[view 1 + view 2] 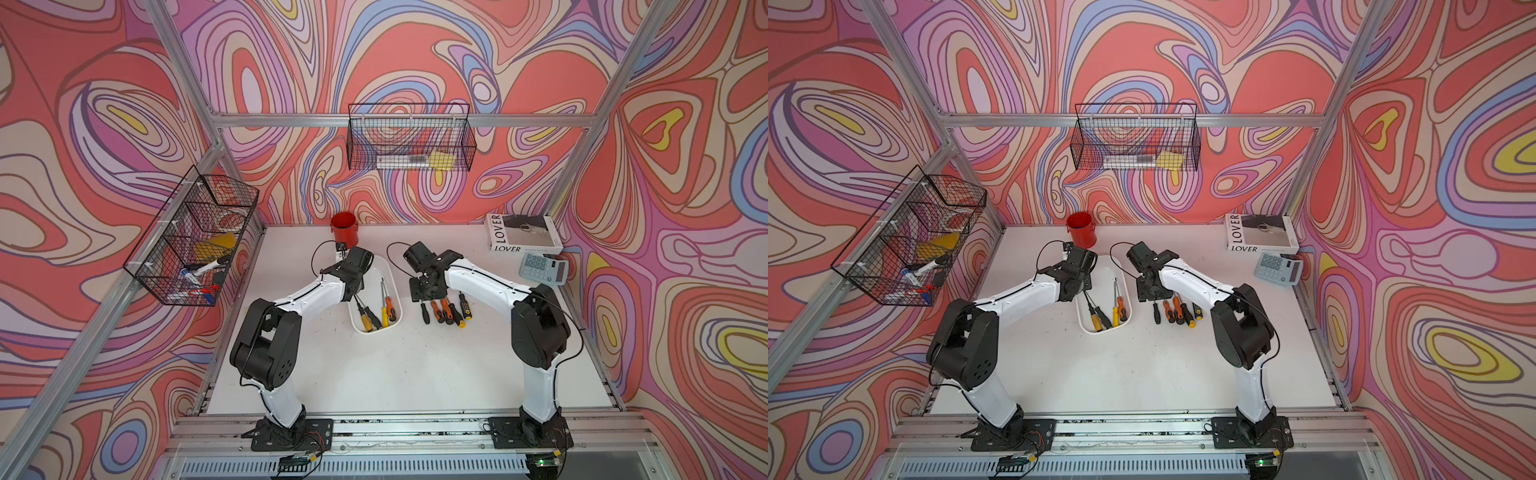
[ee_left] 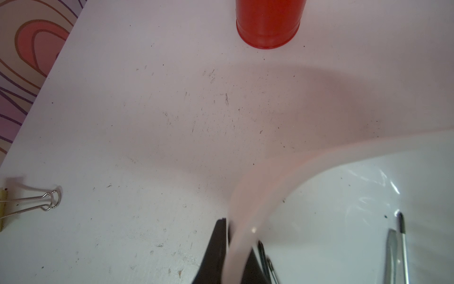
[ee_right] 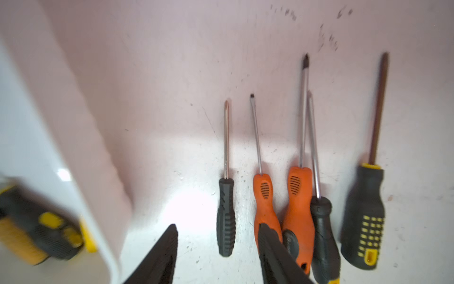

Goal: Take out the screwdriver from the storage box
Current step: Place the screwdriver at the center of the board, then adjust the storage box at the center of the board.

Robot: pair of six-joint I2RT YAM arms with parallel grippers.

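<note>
On the white table (image 1: 415,374) the storage box (image 1: 389,272) sits centre. The left gripper (image 2: 239,232) is clamped on its rim, steadying it. Just right of the box a row of screwdrivers (image 1: 444,309) lies on the table, five by my count. The right gripper (image 3: 218,226) hangs low over them with its jaws apart, gripping nothing. The black-handled screwdriver (image 3: 226,216) lies flat between the jaws, seemingly untouched, though the view is blurred. This removal looks done; four more screwdrivers (image 1: 376,313) lie in the box, if it is to be emptied.
</note>
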